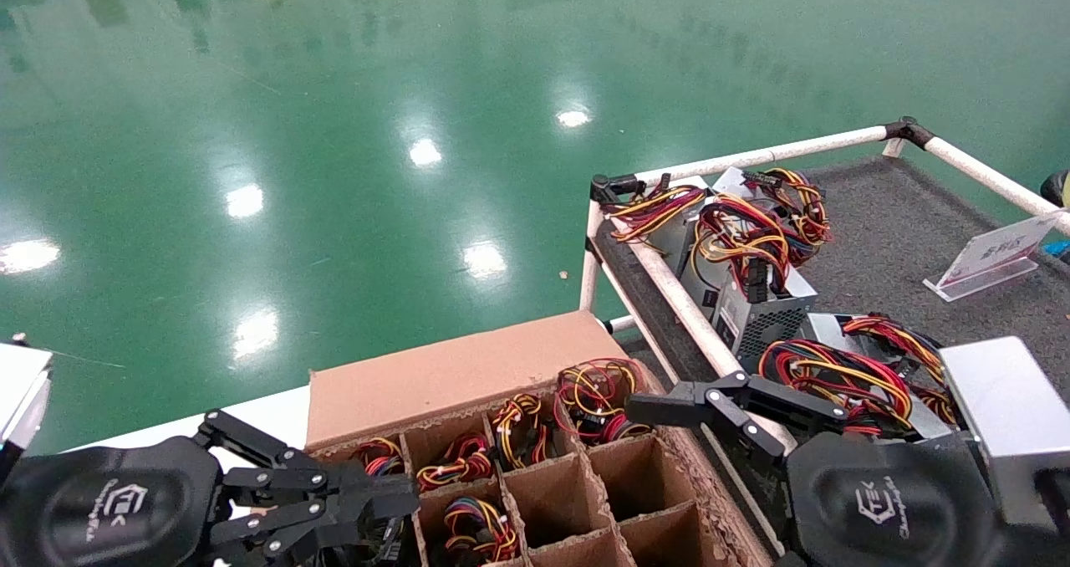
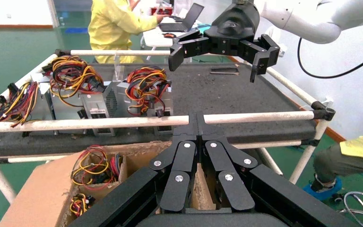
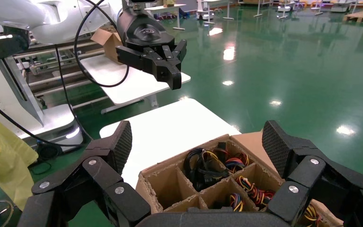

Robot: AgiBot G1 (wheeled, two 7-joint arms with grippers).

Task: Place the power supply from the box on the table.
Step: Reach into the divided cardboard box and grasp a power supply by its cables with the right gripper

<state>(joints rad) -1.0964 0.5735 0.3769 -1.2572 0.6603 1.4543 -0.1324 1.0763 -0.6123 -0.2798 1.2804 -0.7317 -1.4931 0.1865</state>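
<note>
Brown cardboard makes up the box (image 1: 468,375), which sits below me with its grid of square cells; one flap stands up on its far side. Several cells toward my left and the far edge hold coiled bundles of red, yellow and black wire, and the power supply (image 1: 595,400) that I can see best lies in the far cell nearest the table (image 1: 886,232), its ring of wires showing above the cardboard rim. The cells nearer my right side show only bare cardboard.

My left claw (image 1: 393,500) hangs over the left part of the box, its fingers pressed together with nothing between them; from my left wrist the two black fingertips (image 2: 191,124) meet in one line. My right claw (image 1: 710,412) hovers above the box's right edge, just beside the white pipe rail (image 1: 685,308), with its fingers spread wide and gripping nothing; from my right wrist I look down between them onto the wired cells.

On the dark grey felt of the table lie larger silver units (image 1: 752,299) with mesh grilles and sprawling wire bundles, near the rail. A small clear sign stand (image 1: 991,257) sits farther to the right. Glossy green floor (image 1: 334,132) stretches beyond.
</note>
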